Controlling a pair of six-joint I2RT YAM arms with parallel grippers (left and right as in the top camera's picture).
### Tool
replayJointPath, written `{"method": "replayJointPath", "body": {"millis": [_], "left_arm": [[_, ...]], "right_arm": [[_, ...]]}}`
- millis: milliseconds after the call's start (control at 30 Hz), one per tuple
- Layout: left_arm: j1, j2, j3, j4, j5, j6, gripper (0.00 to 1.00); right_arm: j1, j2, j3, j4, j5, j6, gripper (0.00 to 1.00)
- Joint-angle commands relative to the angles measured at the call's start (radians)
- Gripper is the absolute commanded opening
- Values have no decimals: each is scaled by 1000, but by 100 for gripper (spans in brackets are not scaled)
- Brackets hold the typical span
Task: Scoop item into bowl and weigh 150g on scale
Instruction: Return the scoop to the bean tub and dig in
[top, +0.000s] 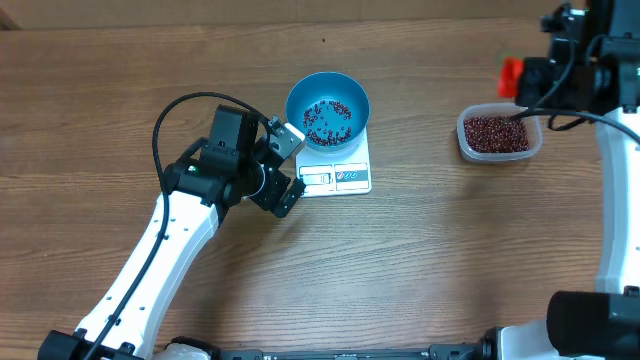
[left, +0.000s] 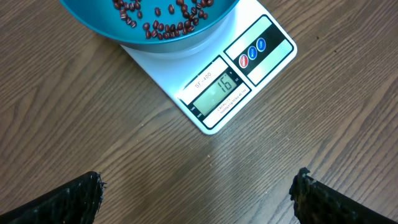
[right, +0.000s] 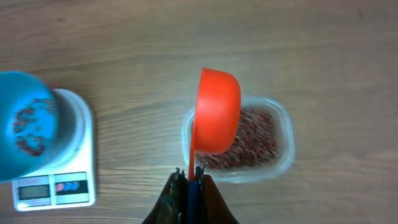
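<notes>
The right gripper (right: 189, 180) clamps the orange-red plastic scoop (right: 217, 112) over the clear tub (right: 284, 124) of red-brown beans (right: 256, 135). Dig deep, lift level: the blue bowl (top: 330, 84) on the white scale (top: 352, 178) holds few. The left gripper (top: 290, 167) gapes, empty.

1. This is a robot test station, lab-like rather than a home kitchen: a white jointed left arm (top: 150, 255) and right arm (top: 610, 200) work over one desk (top: 450, 250)
2. A loose black cable (top: 158, 128) loops in the open off the left arm
3. The wood-grain desk carries a small staged set of kitchen wares: a white scale (top: 335, 178), a blue bowl (top: 325, 83), a clear tub (top: 463, 145) of beans (top: 497, 133) and an orange scoop (right: 217, 112)
4. The views reach only the desk top, so the wider room cannot be told
</notes>
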Motion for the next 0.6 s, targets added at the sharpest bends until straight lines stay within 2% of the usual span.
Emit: {"method": "replayJointPath", "body": {"millis": [0, 567], "left_arm": [[5, -21, -3, 2, 1, -10, 100], [5, -21, -3, 2, 1, -10, 100]], "right_arm": [[-33, 40, 21, -32, 37, -6, 4], [-42, 247, 10, -51, 143, -52, 4]]}}
